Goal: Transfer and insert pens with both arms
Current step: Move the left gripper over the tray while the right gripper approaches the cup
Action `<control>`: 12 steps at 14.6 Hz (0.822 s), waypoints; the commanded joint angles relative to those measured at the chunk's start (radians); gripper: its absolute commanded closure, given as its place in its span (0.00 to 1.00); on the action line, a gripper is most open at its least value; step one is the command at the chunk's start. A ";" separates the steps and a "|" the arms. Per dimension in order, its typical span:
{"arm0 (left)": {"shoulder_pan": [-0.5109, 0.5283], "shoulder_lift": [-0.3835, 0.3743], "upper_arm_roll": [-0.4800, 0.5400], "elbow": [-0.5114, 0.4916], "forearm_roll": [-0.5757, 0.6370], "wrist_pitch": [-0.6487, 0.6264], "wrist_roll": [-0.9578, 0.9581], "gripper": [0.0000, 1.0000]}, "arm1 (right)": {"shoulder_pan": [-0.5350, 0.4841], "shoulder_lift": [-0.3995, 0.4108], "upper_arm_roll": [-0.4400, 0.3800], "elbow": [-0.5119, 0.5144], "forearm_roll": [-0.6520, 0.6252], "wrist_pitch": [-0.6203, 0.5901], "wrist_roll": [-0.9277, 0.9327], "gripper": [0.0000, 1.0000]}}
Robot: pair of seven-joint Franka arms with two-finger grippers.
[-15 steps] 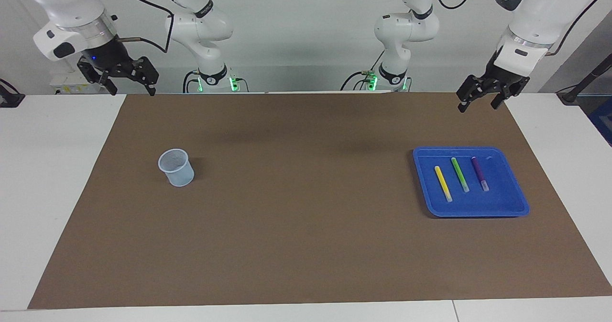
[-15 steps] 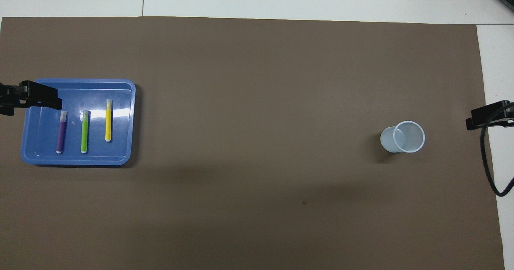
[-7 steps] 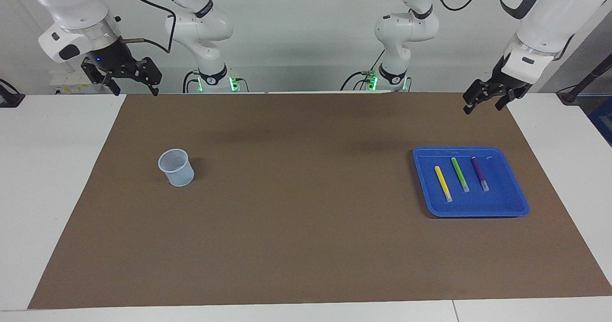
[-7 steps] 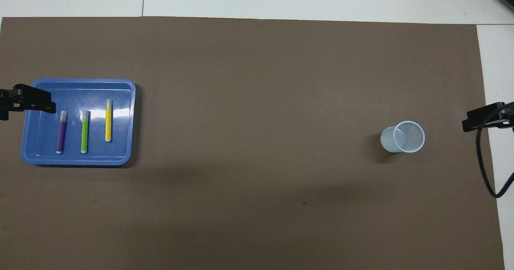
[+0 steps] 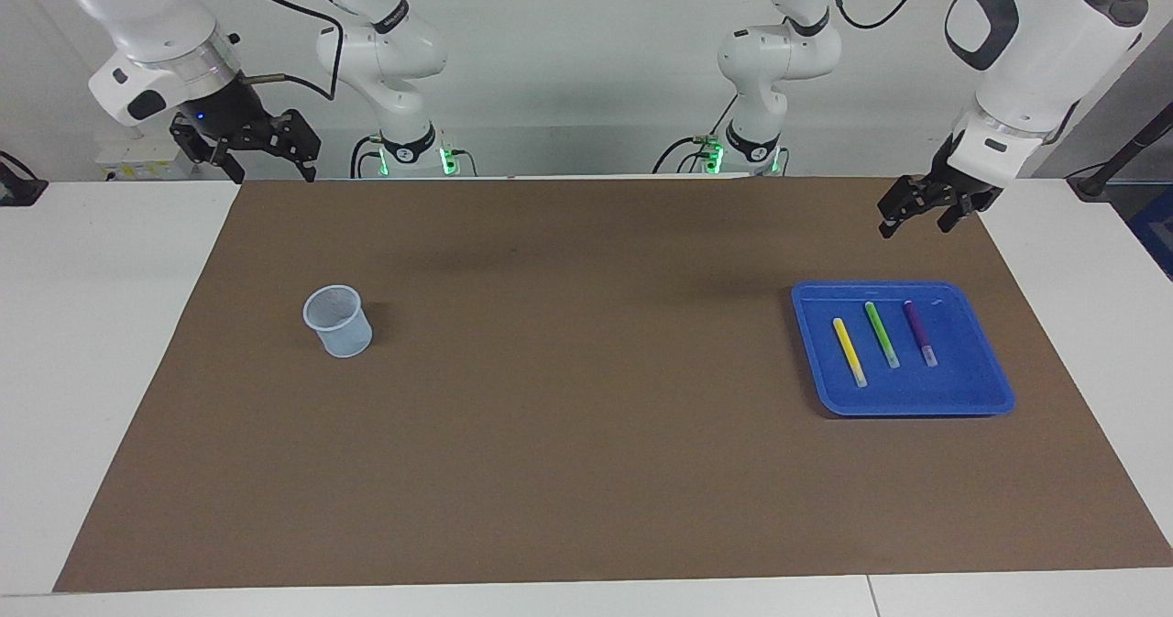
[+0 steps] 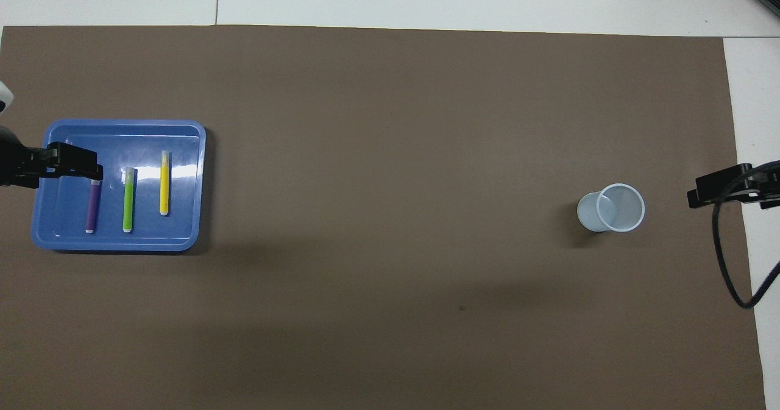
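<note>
Nearest the robots, both grippers are held up in the air with nothing in them: the left gripper (image 5: 926, 214) is seen over the blue tray (image 5: 994, 402), its fingers spread wide, while the right gripper (image 5: 247, 145) hangs over the mat's corner at the right arm's end of the table, likewise spread wide and empty. Farther out, the tray is found at the left arm's end, and in it the three pens are laid side by side, apart from one another: the purple pen (image 5: 919, 332), the lime green pen (image 5: 882, 334) and the yellow pen (image 5: 849, 351), each with its pale cap pointing away from the robots. At about the same depth, toward the right arm's end, a pale cup (image 5: 338, 321) is stood upright, well apart from the tray. No pen has been lifted yet, so the task is judged to be at its start. From here a slim pen could be pinched off-centre and left tilting in the fingers, a neighbouring pen could be nudged by the wide fingers, a pen could be dropped at the handover if one grip is released too soon, and the light cup could be tipped by a slanted insertion.
</note>
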State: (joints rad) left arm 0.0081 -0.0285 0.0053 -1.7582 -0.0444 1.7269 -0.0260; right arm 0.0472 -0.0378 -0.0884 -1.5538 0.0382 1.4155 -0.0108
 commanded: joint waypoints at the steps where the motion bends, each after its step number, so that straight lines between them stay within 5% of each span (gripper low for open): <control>1: 0.013 -0.024 -0.002 -0.075 -0.021 0.075 0.046 0.00 | -0.003 -0.036 0.001 -0.052 0.026 0.029 -0.018 0.00; 12: 0.029 0.105 -0.002 -0.126 -0.049 0.290 0.098 0.01 | 0.028 -0.048 0.001 -0.109 0.026 0.069 -0.021 0.00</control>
State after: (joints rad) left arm 0.0252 0.0600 0.0064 -1.8679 -0.0775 1.9622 0.0431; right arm 0.0736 -0.0521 -0.0875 -1.6191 0.0537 1.4577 -0.0108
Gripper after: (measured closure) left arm 0.000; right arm 0.000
